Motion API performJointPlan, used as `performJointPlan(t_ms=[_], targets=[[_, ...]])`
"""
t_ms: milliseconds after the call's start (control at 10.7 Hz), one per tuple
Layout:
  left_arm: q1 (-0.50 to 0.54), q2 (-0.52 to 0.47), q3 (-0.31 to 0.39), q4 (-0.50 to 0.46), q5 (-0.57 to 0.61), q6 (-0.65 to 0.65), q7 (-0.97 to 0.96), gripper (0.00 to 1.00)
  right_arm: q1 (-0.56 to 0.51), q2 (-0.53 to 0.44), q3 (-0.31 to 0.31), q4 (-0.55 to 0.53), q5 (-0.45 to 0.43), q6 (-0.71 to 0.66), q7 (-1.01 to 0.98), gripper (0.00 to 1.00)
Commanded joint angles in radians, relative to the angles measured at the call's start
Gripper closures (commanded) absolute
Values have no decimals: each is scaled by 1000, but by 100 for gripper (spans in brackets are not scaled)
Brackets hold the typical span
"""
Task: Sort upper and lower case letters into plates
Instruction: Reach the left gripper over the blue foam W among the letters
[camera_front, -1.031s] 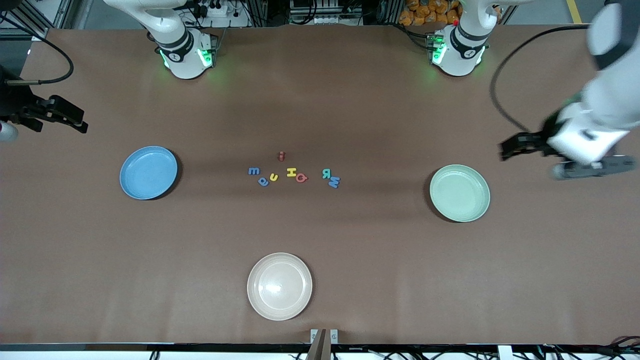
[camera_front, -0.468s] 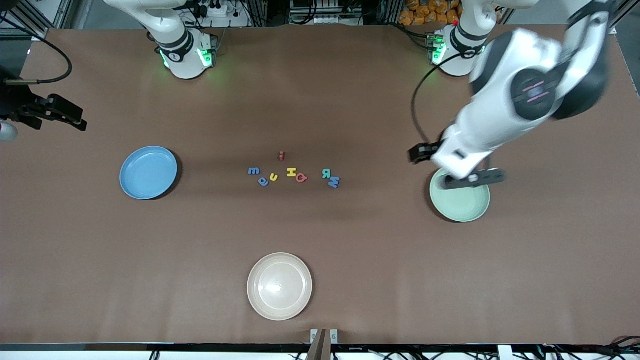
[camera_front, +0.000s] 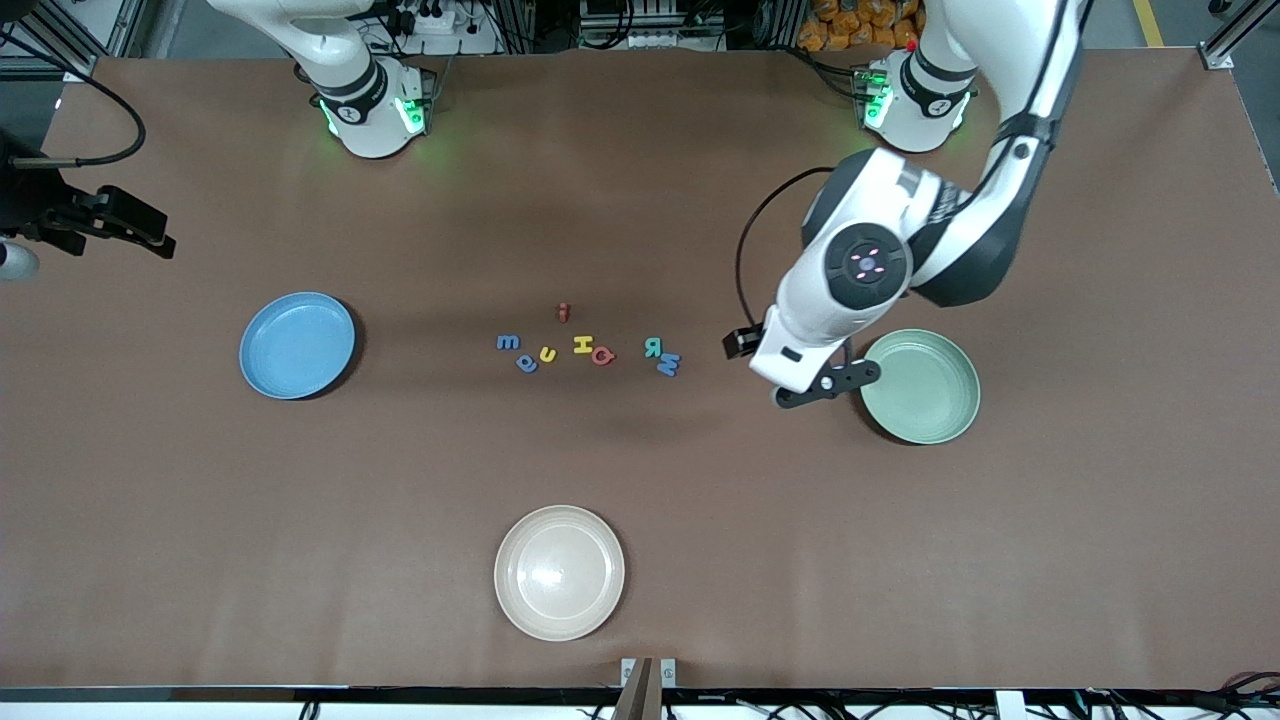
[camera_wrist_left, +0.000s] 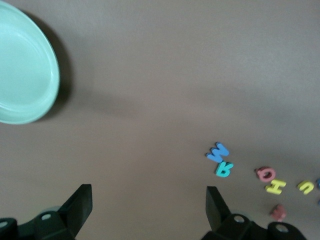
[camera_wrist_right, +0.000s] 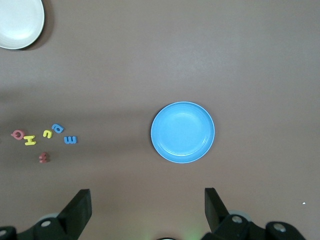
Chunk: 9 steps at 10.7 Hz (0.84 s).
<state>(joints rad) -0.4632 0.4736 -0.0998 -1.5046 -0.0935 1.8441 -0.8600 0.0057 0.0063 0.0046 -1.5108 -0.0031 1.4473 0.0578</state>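
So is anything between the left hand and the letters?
Nothing visible. The left hand, open, hangs over bare table between the mint green plate and the letters.

8 toy letters, 3 plates: blue, mint, cream; 2 arms.

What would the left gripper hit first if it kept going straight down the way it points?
Probably bare table: the open left gripper points down between the green plate and the blue W, touching neither.
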Motion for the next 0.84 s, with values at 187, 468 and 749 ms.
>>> performJointPlan(t_ms=[187, 468, 749], targets=[[-83, 129, 9, 27, -34, 159, -305, 0, -33, 7, 8, 20, 17, -38, -30, 0], [-153, 190, 14, 27, -38, 302, -387, 0, -32, 7, 8, 20, 17, -38, -32, 0], [-181, 226, 17, 15, -25, 351, -494, 0, -33, 6, 9, 20, 17, -38, -33, 0]])
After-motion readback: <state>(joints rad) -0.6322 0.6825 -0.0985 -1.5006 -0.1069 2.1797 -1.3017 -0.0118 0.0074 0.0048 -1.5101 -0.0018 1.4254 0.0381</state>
